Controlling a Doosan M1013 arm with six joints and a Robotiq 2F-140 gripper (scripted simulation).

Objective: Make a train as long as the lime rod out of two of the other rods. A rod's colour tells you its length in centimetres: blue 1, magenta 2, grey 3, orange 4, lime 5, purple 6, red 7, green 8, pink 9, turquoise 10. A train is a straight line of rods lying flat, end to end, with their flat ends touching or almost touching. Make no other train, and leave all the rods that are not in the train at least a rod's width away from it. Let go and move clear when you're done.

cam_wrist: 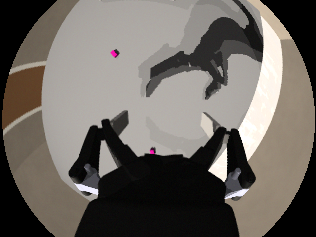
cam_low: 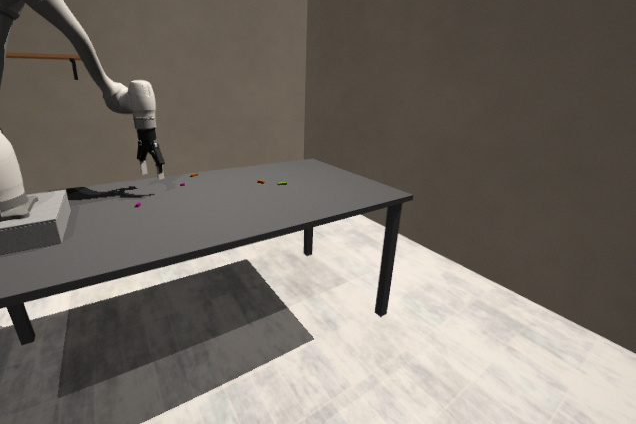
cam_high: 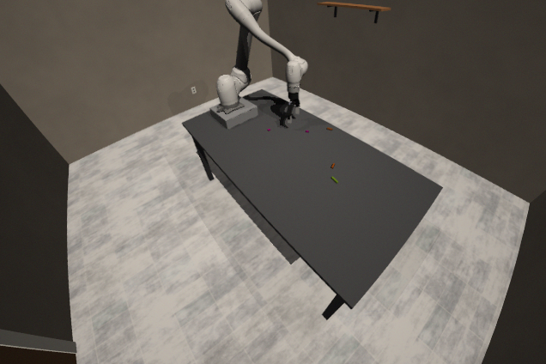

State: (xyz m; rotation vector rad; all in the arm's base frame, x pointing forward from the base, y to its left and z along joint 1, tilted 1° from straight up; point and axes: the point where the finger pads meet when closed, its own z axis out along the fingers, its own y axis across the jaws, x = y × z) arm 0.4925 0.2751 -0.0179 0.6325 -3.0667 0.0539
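The lime rod (cam_high: 335, 179) (cam_low: 281, 183) lies flat near the middle of the dark table. An orange rod (cam_high: 332, 166) (cam_low: 260, 181) lies close beside it, apart from it. A second orange rod (cam_high: 329, 129) (cam_low: 193, 175) lies near the far edge. One magenta rod (cam_high: 306, 131) (cam_low: 182, 184) lies just right of my gripper, another (cam_high: 269, 130) (cam_low: 137, 204) to its left. My gripper (cam_high: 288, 118) (cam_low: 152, 171) (cam_wrist: 164, 117) is open and empty, hanging a little above the table. The wrist view shows two magenta rods (cam_wrist: 114, 53) (cam_wrist: 152, 151), the nearer one partly hidden by the gripper body.
The robot's base block (cam_high: 233, 113) (cam_low: 28, 223) stands at the table's end near my gripper. The arm's dark shadow (cam_low: 110, 193) falls on the table beside it. A wall shelf (cam_high: 354, 7) hangs well above the table.
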